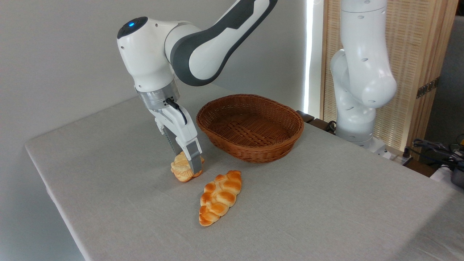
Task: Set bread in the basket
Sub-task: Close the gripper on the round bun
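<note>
The gripper (189, 165) is down at the small round bun (184, 167) on the desk (326, 210), its fingers (195, 159) around the bun's sides. The empty wicker basket (250, 127) sits just behind, and a braided loaf (219, 197) lies near the bun.

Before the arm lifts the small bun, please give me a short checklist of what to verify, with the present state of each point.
1. End effector around the bun, fingers either side: ok.
2. Grip firm enough to lift: cannot tell.
3. Bun clear of the braided loaf: ok, they lie apart.
4. Basket empty to receive it: ok.
5. Path from bun to basket free: ok, only bare table between.
</note>
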### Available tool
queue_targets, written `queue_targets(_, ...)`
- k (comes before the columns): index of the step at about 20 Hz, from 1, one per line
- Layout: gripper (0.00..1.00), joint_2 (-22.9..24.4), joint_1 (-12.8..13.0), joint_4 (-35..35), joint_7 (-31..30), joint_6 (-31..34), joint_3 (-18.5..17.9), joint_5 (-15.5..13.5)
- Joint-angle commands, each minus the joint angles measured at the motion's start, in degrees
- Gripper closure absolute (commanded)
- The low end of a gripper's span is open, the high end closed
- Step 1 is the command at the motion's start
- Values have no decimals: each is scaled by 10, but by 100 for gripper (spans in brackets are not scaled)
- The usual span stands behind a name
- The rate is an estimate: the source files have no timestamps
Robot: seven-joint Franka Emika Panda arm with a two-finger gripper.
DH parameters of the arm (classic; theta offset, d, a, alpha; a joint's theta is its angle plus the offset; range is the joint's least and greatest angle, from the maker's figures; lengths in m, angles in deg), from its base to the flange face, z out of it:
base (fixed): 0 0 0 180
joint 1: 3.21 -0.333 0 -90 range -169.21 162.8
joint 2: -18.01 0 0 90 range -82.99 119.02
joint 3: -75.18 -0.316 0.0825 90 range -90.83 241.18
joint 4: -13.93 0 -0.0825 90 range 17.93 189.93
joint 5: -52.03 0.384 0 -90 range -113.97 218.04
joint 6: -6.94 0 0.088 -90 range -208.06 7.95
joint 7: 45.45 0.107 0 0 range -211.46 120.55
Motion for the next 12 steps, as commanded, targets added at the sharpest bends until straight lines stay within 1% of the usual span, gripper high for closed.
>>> queue_targets(1,50,3,4,1,10,-11,-5,6)
queue_targets(12,49,7,3,-1,9,-7,-5,6)
